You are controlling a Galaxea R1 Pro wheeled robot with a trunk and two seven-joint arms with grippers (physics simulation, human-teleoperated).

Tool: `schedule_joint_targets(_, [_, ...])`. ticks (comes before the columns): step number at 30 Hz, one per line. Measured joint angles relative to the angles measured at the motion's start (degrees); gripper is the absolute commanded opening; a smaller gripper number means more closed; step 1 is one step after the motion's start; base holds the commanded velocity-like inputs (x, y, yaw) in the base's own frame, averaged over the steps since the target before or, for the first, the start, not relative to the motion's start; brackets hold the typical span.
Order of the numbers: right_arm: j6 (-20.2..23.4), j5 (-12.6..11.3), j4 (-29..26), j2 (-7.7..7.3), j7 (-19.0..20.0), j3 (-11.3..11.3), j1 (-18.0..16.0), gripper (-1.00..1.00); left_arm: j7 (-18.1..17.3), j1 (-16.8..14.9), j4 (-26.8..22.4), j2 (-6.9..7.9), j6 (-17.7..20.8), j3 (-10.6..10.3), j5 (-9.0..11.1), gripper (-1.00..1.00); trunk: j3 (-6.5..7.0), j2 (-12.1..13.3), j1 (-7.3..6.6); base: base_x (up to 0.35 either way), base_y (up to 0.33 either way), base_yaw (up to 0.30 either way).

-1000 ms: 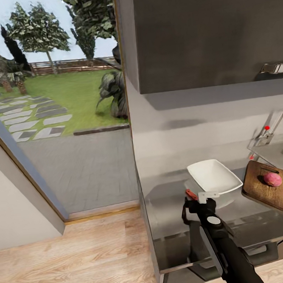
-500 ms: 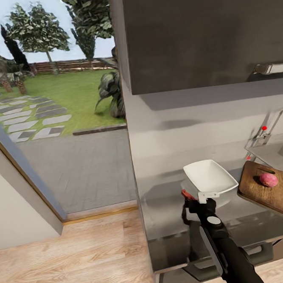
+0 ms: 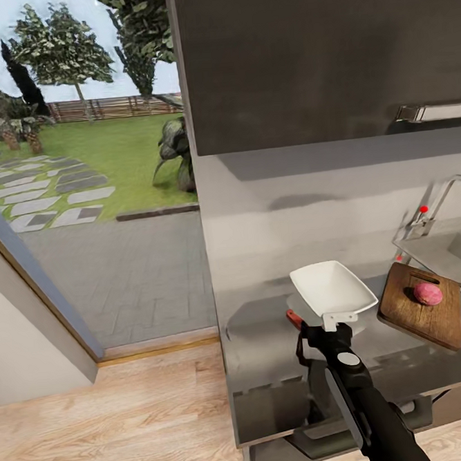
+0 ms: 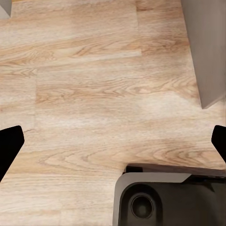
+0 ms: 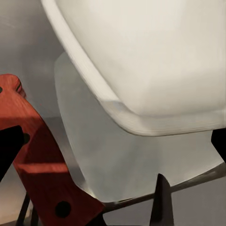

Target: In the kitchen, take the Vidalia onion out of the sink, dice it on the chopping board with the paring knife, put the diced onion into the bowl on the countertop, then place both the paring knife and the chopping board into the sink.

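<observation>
- The kitchen's grey countertop (image 3: 267, 338) runs under dark wall cabinets, with a glass door to a garden off to the left.
- The paring knife (image 5: 40, 165) lies on the worktop right at the right gripper (image 3: 333, 328); its red handle pokes out just left of the fingers, and its long axis seems to run slantwise past them.
- The right gripper is not clenched on the handle, only hovering beside it.
- The bowl (image 3: 332, 288) sits just beyond that gripper, nearly touching it, so a forward reach would hit its rim.
- The chopping board (image 3: 422, 307) lies to the gripper's right, near, with the onion (image 3: 427, 293) whole on it.
- Further right is the sink (image 3: 454, 254) with its tap.
- The left gripper (image 4: 113, 141) hangs released over the wood floor, well apart from everything, so the right arm is the nearer one.
- Judgement: dicing comes next, and the knife must travel rightwards, skirting the bowl.
</observation>
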Motion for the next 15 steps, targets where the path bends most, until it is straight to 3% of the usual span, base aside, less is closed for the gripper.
schedule_joint_targets(15, [0.0, 0.0, 0.0, 0.0, -0.01, 0.0, 0.0, 1.0, 0.0, 0.0, -0.04, 0.0, 0.0, -0.01, -0.02, 1.0, 0.0, 0.0, 0.0, 0.062, -0.074, 0.0])
